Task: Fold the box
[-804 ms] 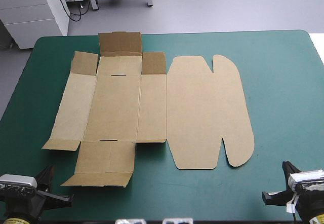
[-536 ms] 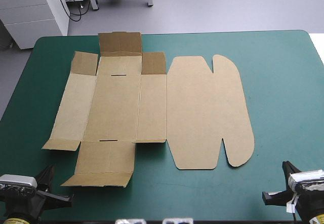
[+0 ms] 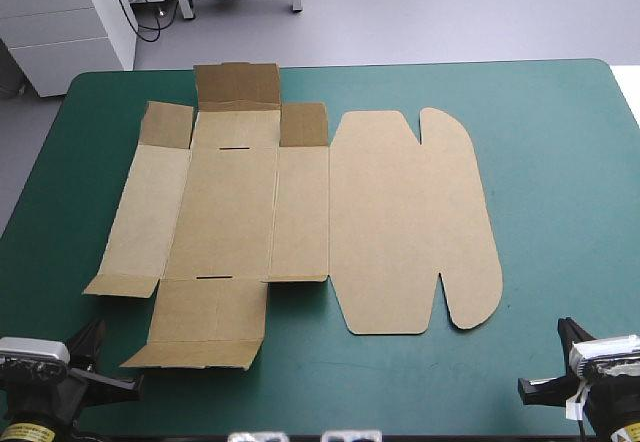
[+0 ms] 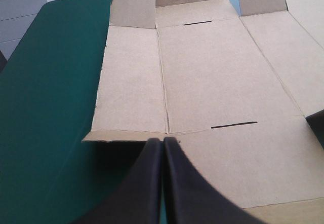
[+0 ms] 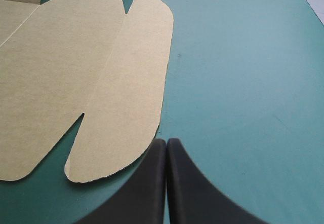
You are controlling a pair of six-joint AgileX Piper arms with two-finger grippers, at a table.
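The brown box [image 3: 300, 202] lies as a flat cut sheet on the teal-green cover, left of centre. Its small flaps at the far side stand slightly raised, and its rounded lid panel points right. My left gripper [image 3: 92, 334] is shut at the near left. In the left wrist view the left gripper [image 4: 163, 142] points at the near edge of the box [image 4: 217, 77], by its left side panel and near flap. My right gripper [image 3: 566, 328] is shut at the near right. The right wrist view shows the right gripper [image 5: 166, 142] just off the rounded lid tab of the box [image 5: 76, 82].
Bare teal-green cover [image 3: 560, 182] stretches right of the box to the table's right edge. A narrower bare strip [image 3: 400, 382] runs along the near edge. A white cabinet [image 3: 60, 22] stands beyond the far left corner.
The left gripper has shifted very slightly at the near left corner. The box and the right gripper have not moved.
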